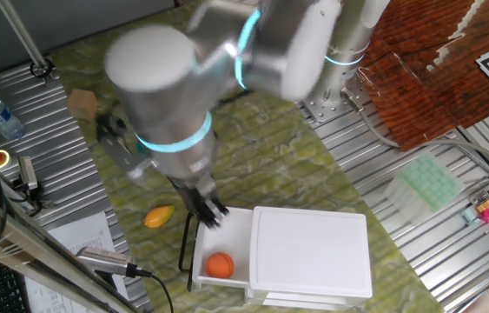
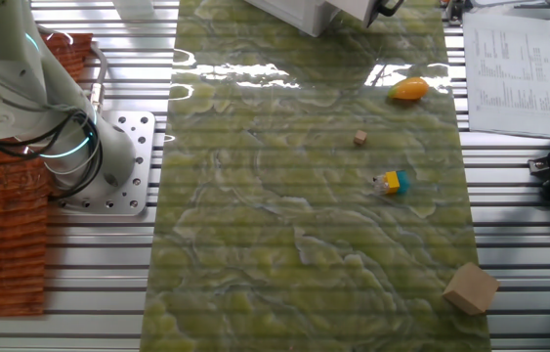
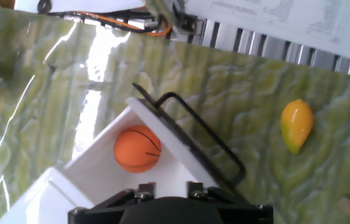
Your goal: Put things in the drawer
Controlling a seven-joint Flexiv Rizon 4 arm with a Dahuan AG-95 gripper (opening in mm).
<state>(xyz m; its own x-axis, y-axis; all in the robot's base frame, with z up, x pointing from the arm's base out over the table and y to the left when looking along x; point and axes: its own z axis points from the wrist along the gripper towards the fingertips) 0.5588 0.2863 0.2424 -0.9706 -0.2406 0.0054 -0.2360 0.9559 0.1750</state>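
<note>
Gripper (image 1: 212, 211) hanging over the open drawer (image 1: 237, 228), its fingers partly open.

One fixed view is showing the orange ball (image 1: 220, 266) lying inside the drawer, the white cabinet (image 1: 312, 252) beside it and the mango (image 1: 160, 216) resting on the green mat just left of the black handle (image 1: 184, 245). Only the other fixed view is showing the yellow-and-teal block (image 2: 391, 182) and the tiny brown cube (image 2: 359, 139), apart on the mat. Hand view is looking down on ball, handle and mango.
</note>
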